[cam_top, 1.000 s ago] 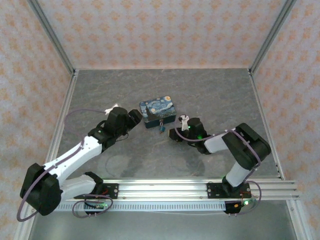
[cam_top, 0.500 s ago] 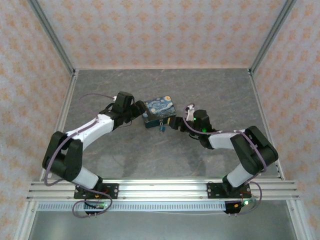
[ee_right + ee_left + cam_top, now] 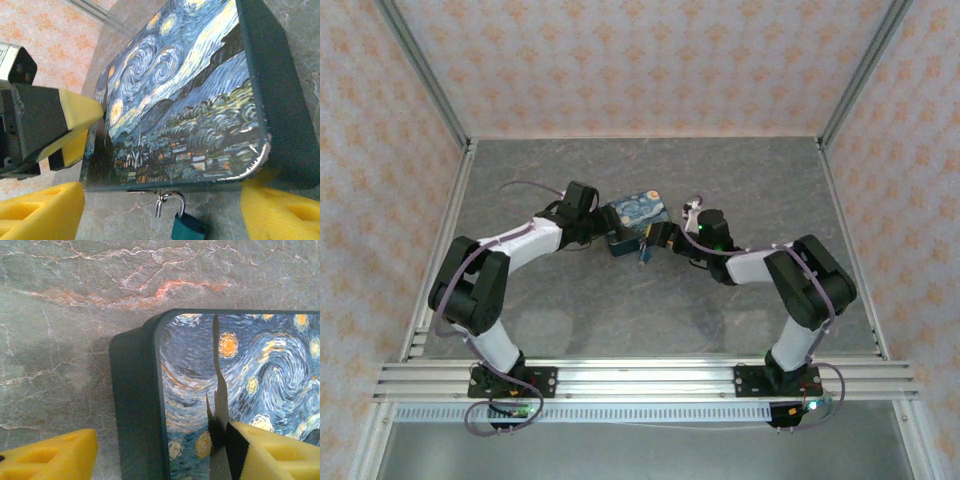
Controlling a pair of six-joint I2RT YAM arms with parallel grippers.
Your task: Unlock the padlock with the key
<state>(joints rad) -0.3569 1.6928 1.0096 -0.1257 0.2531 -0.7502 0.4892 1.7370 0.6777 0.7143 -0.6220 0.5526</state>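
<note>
**Left wrist view**
- Bench (image 3: 75, 315): grey marbled slab with pale and reddish veins.
- Box (image 3: 240, 370): rectangular and dark-walled, with a swirling night sky printed on the lid. One end points toward you.
- Left hand (image 3: 160, 460): its yellow-padded fingers (image 3: 50, 457) are spread wide and straddle that end of the box. One pad overlaps the lid. The other stands off the wall, with bare bench between. Count this hand as open and gripping nothing.

**Right wrist view**
- Right hand (image 3: 160, 215): jaws well apart, nothing held. One pad sits just under the box's near corner.
- Padlock (image 3: 187, 227): small teal body hanging below the lid edge, between the two pads and touched by neither. The frame edge cuts off its lower part.
- Shackle (image 3: 167, 202): pale metal, threaded through the box's fastening. It looks open.

**Top external view**
- The box stands near the middle of the bench, askew to its edges.
- The padlock hangs on the box side that faces the near edge.
- The left hand is at the box's left end. The right hand is at its near right corner, just beside the lock.

**Status**
- Done: by your reading, both hands are placed around the box.
- Left: little or nothing. You can make out no key in any view, but the shackle is already released.
</note>
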